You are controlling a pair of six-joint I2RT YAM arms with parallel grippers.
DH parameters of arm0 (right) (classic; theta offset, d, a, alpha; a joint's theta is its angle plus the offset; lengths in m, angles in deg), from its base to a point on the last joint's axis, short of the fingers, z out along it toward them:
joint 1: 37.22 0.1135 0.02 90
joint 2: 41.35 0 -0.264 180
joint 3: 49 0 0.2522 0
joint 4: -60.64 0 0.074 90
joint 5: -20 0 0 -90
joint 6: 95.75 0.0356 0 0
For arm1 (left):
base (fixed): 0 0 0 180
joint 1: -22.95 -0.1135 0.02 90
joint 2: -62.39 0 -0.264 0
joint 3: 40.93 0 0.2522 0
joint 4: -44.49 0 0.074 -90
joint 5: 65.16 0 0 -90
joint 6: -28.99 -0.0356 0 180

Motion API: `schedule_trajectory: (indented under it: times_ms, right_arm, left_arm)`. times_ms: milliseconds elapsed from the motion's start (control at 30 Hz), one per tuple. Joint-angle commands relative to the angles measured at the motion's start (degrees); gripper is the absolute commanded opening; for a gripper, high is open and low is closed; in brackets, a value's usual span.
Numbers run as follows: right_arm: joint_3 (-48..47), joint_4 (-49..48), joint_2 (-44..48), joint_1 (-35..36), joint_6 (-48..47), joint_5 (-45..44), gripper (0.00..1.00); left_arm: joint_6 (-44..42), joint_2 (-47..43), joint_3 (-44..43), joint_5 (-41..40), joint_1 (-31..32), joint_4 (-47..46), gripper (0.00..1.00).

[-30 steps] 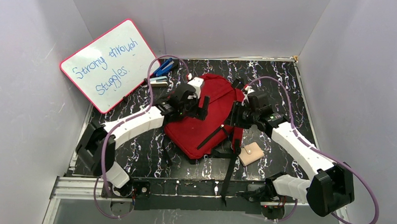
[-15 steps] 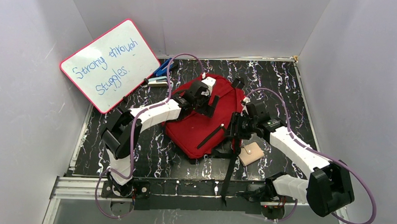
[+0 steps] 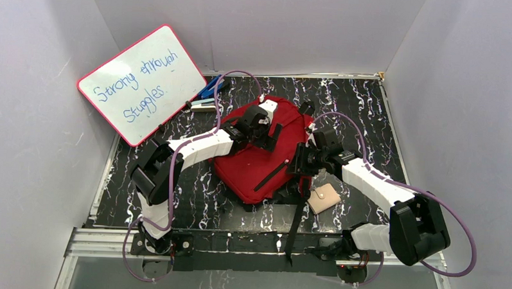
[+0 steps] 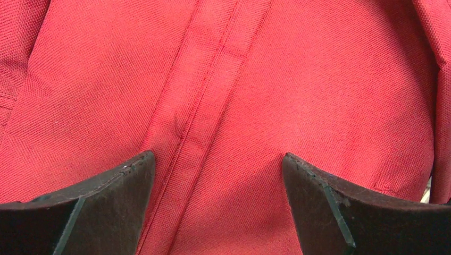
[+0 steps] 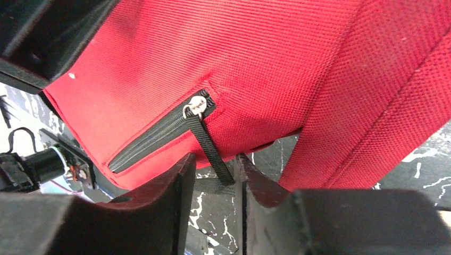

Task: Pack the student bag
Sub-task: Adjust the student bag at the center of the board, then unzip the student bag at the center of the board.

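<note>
The bag (image 3: 249,173) lies mid-table (image 3: 370,110), the left gripper (image 4: 218,159) spread wide above its fabric and the right gripper (image 5: 215,162) narrowed astride the zip pull (image 5: 208,139), which runs lengthwise between its jaws, though a firm pinch cannot be told.

white arm links (image 3: 198,149), black joints (image 3: 151,174), purple cables (image 3: 237,71), black jaws

Red-rimmed whiteboard (image 3: 142,83) reading "Strong through Struggles." leans against the left wall, blue items (image 3: 210,89) at its right corner; beige wallet (image 3: 323,198) on black marbled table (image 3: 370,103), front right.
</note>
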Motion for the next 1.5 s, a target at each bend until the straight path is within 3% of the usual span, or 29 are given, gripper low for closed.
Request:
schedule_trajectory:
  times_ms: [0, 100, 367, 800, 967, 1167, 1233, 1333, 1467]
  right_arm:
    - [-1.1, -4.0, 0.5, -0.1, -0.3, 2.6, 0.37]
    - [-0.2, -5.8, 2.0, -0.1, -0.3, 3.7, 0.35]
    - [-0.4, -4.1, 4.5, 0.0, -4.3, 1.3, 0.0]
    - [-8.1, 10.2, 4.5, 0.7, -9.4, -2.8, 0.0]
    - [-9.9, 11.1, 4.2, 0.9, -10.3, -2.3, 0.0]
    - [-9.9, 11.3, 1.9, 0.9, -9.3, -3.0, 0.19]
    - [-9.5, 10.5, 2.0, 0.9, -8.8, -3.2, 0.21]
    - [-9.0, 9.1, 2.3, 1.0, -8.4, -2.8, 0.17]
    - [-8.5, 8.2, 2.1, 1.0, -8.1, -2.1, 0.02]
  left_arm:
    - [0.3, -1.0, 1.3, -1.2, -0.4, 2.0, 0.87]
    - [0.4, -0.9, 1.6, -1.3, -0.7, 1.9, 0.87]
    - [1.0, -0.4, 1.5, -1.1, -0.8, 1.5, 0.87]
    - [1.5, -0.3, 2.3, -0.9, -2.0, 1.2, 0.87]
    - [1.5, -0.4, 2.6, -0.7, -2.3, 1.0, 0.87]
    - [1.9, -0.7, 2.7, -0.4, -2.3, 0.8, 0.87]
    - [1.9, -0.8, 2.9, -0.4, -2.3, 0.8, 0.87]
    - [1.9, -0.9, 3.0, -0.3, -2.3, 0.8, 0.87]
    - [1.9, -0.8, 3.1, -0.1, -2.4, 0.7, 0.87]
